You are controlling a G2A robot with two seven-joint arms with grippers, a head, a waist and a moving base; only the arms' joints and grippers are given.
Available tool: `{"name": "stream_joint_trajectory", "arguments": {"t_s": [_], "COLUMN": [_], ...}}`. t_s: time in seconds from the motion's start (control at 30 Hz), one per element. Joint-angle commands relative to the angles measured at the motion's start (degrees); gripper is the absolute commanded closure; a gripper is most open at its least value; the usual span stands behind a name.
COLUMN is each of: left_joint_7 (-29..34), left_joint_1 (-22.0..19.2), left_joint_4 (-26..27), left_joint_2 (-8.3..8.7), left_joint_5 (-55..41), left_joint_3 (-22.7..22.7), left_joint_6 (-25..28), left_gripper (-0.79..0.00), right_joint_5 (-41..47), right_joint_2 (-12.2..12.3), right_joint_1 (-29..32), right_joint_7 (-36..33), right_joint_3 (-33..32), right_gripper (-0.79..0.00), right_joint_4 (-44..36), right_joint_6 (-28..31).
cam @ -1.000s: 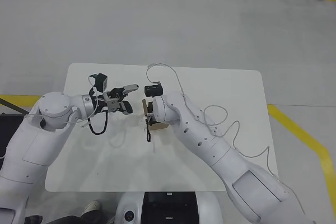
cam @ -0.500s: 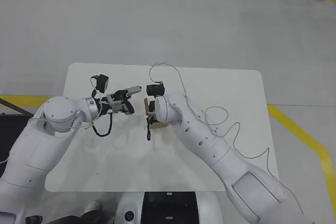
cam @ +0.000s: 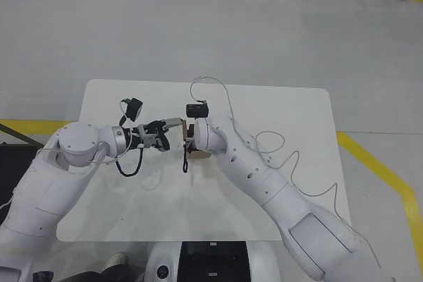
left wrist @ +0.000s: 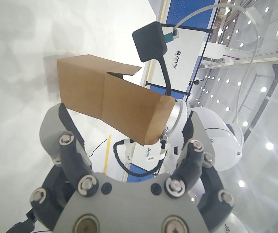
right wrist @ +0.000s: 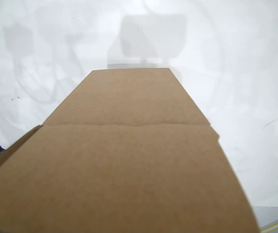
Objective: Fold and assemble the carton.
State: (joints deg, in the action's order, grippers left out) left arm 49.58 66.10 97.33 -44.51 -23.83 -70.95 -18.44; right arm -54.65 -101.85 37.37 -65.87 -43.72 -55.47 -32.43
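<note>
Left wrist view shows the left gripper (left wrist: pixel 129 120) spread wide, close to the brown carton (left wrist: pixel 100 90). The carton sits under the right arm (cam: pixel 229 151) at the wrist, above mid-table (cam: pixel 282 106). That arm grips it.

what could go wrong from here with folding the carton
1. The open left tool sits close to the rounded tuck flap of the carton. Closing there may crumple the flap rather than fold it at the crease.
2. The small side flap sticks out loose and could end up outside the closure.
3. A black cable loop hangs just behind the carton and might snag the tool.
</note>
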Motion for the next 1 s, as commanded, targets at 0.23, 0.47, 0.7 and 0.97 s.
{"name": "stream_joint_trajectory", "arguments": {"t_s": [0.23,0.47,0.7,0.97], "left_joint_7": [-0.09,-0.42,-2.22,2.88], "left_joint_1": [-1.04,-1.04,0.00,0.82], "left_joint_4": [-0.03,-0.50,-1.31,-4.19], "left_joint_2": [-0.37,-0.53,-0.85,-0.46], "left_joint_5": [2.24,3.05,-1.71,-7.25], "left_joint_3": [0.92,0.71,-1.48,-5.85], "left_joint_6": [-0.42,-1.04,-0.32,-1.63], "left_gripper": [-0.785,-0.785,-0.785,-0.785], "right_joint_5": [-0.55,-1.76,-3.30,-8.92], "right_joint_2": [-0.25,-0.08,-0.10,0.81], "right_joint_1": [-0.28,0.49,0.77,2.28], "right_joint_7": [0.77,0.18,-0.58,-2.98], "right_joint_3": [-0.44,-0.65,-0.59,0.34], "right_gripper": [0.000,0.000,0.000,0.000], "right_joint_4": [1.22,0.26,-2.09,-7.92], "right_joint_6": [0.67,1.80,1.68,6.98]}}
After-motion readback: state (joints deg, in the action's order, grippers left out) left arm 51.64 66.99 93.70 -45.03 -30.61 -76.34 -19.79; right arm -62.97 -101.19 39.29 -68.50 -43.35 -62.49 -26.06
